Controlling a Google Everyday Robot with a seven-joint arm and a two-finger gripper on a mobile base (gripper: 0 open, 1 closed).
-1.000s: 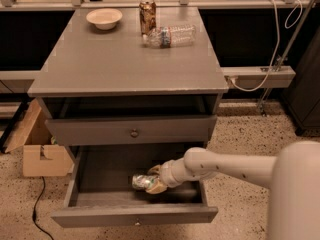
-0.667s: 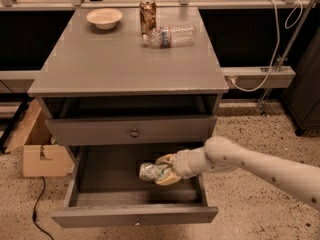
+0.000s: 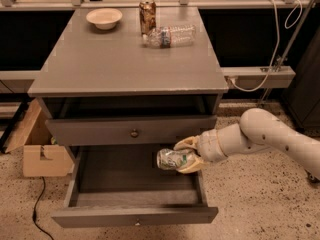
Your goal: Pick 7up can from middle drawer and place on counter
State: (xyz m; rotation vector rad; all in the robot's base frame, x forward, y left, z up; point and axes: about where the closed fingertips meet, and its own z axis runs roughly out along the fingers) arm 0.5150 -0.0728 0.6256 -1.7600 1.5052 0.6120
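Note:
The 7up can [image 3: 171, 159], green and silver-white, lies on its side in my gripper [image 3: 186, 155], which is shut on it. The gripper holds it lifted above the right part of the open middle drawer [image 3: 100, 176], just below the closed drawer front above. My white arm comes in from the right. The grey counter [image 3: 125, 59] is above, the cabinet's flat top.
On the counter's back stand a white bowl [image 3: 104, 18], a brown-copper can [image 3: 147, 15] and a clear plastic bottle [image 3: 169, 36] lying down. The upper drawer front has a round knob [image 3: 134, 133]. A cardboard box [image 3: 37, 144] sits on the floor at left.
My gripper has lifted the 7up can off the drawer floor and moved it up and to the right, toward the drawer's right side.

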